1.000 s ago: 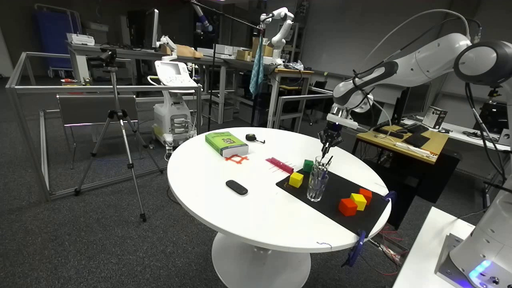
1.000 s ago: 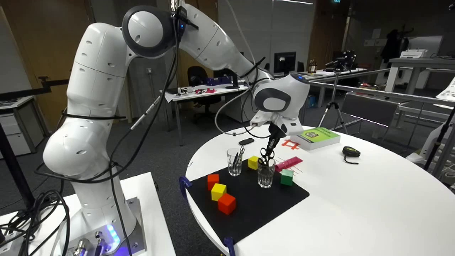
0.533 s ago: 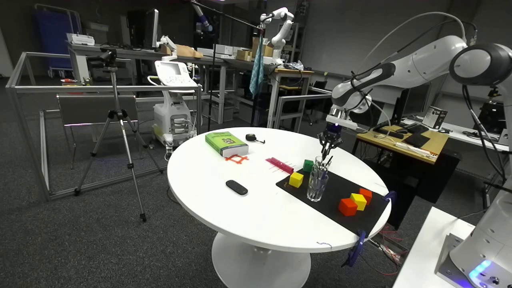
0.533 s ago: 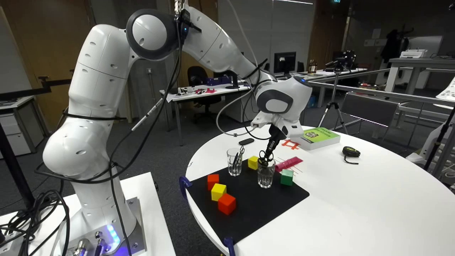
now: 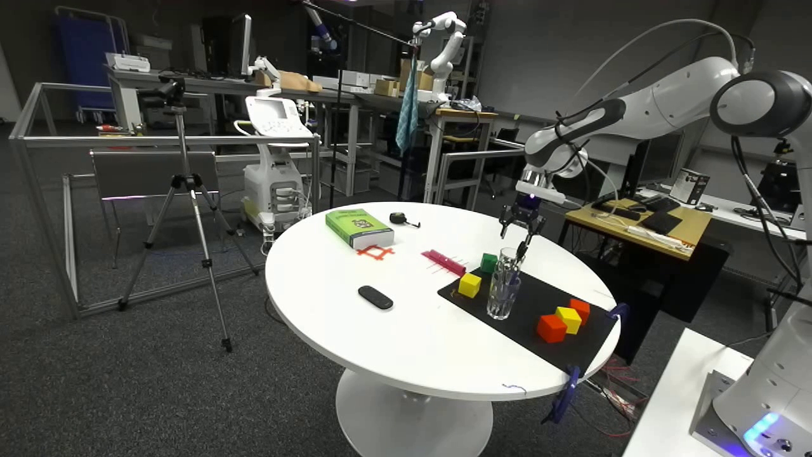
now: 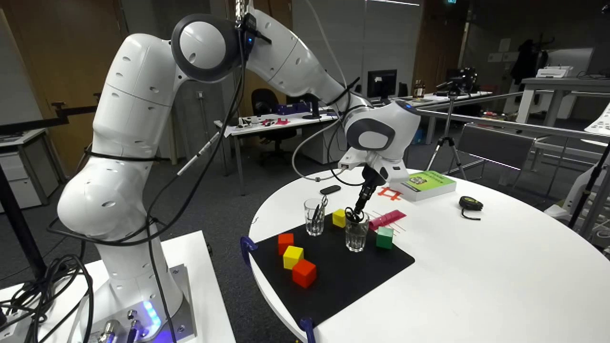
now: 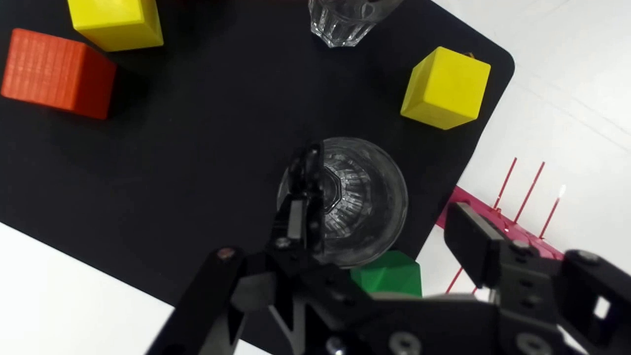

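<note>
My gripper point(image 7: 378, 203) points down over a clear glass point(image 7: 365, 236), its fingers spread wide. Black scissors point(image 6: 352, 215) stand in that glass, handles up at the rim. In the wrist view the scissors point(image 7: 308, 170) appear edge-on, right by the left finger point(image 7: 295, 222); whether they touch it I cannot tell. Nothing lies between the two fingers; the right finger point(image 7: 473, 229) hangs free, outside the rim. In an exterior view the gripper point(image 5: 517, 236) shows parted jaws above the scissors. A second glass point(image 6: 312, 221) with slim dark tools stands close by.
Around the glasses on the black mat point(image 6: 343, 281) sit a green cube point(image 6: 384, 237), yellow cubes point(image 6: 293, 257) and red cubes point(image 6: 304, 273). The pink strip with thin sticks point(image 6: 387, 219), book point(image 6: 426, 185), tape measure point(image 6: 471, 203) and black remote point(image 5: 375, 297) lie on the round table.
The jaws have gone from closed on the scissors' handles to spread apart. The scissors have dropped lower into the glass and lean on its rim. The arm has shifted only slightly.
</note>
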You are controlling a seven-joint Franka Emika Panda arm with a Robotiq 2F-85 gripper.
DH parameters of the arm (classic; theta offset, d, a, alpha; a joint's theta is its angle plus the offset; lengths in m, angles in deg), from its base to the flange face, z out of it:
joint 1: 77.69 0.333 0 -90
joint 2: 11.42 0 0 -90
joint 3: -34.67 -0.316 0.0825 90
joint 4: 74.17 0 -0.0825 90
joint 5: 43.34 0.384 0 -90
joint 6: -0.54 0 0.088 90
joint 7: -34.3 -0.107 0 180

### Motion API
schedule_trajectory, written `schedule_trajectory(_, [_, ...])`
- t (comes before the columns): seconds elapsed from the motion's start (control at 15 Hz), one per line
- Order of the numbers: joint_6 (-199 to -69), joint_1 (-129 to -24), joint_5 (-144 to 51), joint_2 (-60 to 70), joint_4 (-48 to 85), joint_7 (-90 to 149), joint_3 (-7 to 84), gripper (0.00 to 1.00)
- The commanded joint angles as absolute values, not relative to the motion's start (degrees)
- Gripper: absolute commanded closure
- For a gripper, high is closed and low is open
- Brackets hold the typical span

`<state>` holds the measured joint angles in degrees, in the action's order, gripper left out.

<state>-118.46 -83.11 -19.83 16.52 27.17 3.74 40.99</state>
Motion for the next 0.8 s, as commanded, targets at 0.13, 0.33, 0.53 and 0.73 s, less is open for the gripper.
schedule_trajectory(0.13, [-116.60, -83.24, -19.65, 15.16, 25.37, 3.82, 40.71, 0.00])
schedule_trajectory(0.33, [-116.63, -82.78, -19.78, 14.18, 25.47, 3.87, 40.38, 0.00])
schedule_trajectory(0.53, [-117.15, -81.90, -20.21, 12.79, 26.05, 3.57, 39.85, 0.00])
schedule_trajectory(0.73, [-117.64, -80.21, -20.76, 11.04, 26.94, 2.11, 39.63, 0.00])
